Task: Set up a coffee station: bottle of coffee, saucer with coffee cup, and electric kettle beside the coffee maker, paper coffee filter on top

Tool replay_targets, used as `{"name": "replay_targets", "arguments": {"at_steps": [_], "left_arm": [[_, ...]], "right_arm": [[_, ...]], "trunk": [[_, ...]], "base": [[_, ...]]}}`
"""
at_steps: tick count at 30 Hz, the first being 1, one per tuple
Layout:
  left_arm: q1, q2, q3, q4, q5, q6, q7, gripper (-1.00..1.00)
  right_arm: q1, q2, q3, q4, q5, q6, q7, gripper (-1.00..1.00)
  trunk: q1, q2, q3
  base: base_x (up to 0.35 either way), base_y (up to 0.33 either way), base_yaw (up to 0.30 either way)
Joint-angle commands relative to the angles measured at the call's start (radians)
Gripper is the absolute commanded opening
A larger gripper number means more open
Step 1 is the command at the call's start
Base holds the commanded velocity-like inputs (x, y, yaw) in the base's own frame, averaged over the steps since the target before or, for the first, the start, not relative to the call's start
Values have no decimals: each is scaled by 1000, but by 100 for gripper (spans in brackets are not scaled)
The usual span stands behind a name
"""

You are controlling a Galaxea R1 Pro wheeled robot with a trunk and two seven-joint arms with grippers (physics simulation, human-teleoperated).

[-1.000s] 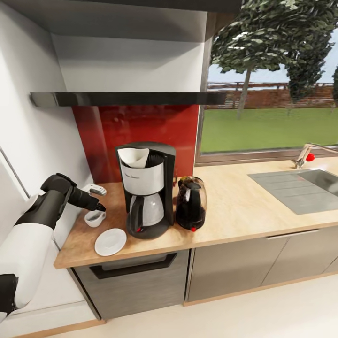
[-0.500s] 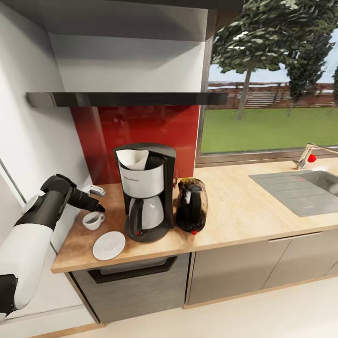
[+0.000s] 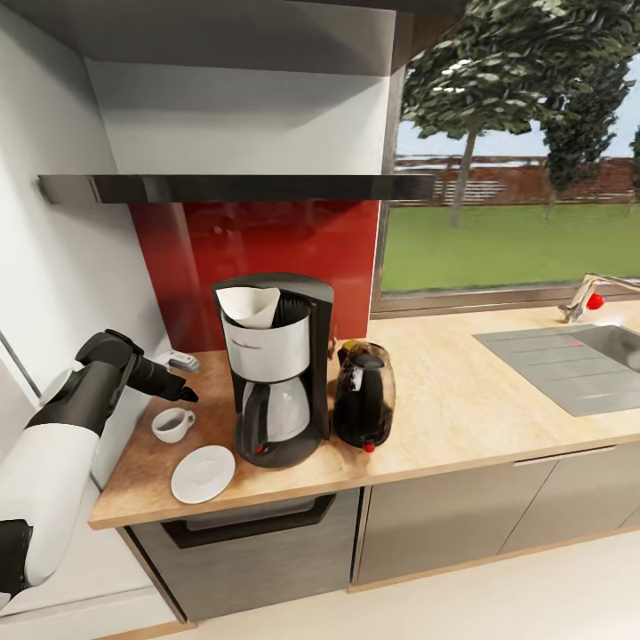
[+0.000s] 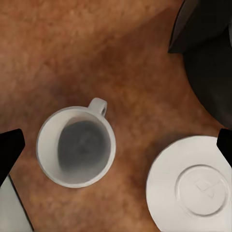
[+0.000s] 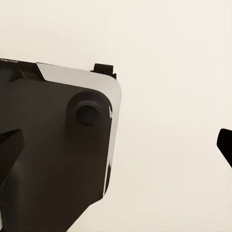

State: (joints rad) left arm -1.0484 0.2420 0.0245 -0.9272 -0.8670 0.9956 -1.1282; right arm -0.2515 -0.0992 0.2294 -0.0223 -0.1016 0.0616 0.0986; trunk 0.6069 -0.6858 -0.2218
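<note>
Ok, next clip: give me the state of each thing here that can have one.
coffee cup: upright, empty, on the countertop, not on the saucer.
saucer: flat, bare, beside the coffee maker.
coffee maker: upright, paper filter on top.
electric kettle: upright, lid shut, beside the coffee maker.
left gripper: fingers open, above the cup, holding nothing.

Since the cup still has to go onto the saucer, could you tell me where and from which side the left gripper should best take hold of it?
Grip the coffee cup by its rim, coming straight down from above. It stands upright and open-mouthed on the countertop, apart from the saucer. The left gripper hangs open over it; probably one finger inside, one outside the wall, away from the small handle.
</note>
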Motion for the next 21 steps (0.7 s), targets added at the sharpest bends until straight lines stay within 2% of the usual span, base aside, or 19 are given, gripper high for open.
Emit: {"name": "replay_targets", "arguments": {"at_steps": [1,6,13,21], "left_arm": [[-1,-1,2,-1,-9,6,-10,100],[0,-3,2,-1,-9,6,-10,100],[1,-4,2,-1,-9,5,-10,100],[2,-3,2,-1,-9,5,-10,100]], "right_arm": [[0,-1,8,-2,-10,6,3,100],[0,-1,8,-2,-10,6,3,100],[1,-1,8,-2,-10,5,3,100],[3,0,8,-2,-10,5,3,100]], "trunk": [[0,-1,-2],[0,-1,-2],[0,-1,-2],[0,-1,-2]], "base": [[4,0,0],[19,0,0],[168,0,0],[26,0,0]]}}
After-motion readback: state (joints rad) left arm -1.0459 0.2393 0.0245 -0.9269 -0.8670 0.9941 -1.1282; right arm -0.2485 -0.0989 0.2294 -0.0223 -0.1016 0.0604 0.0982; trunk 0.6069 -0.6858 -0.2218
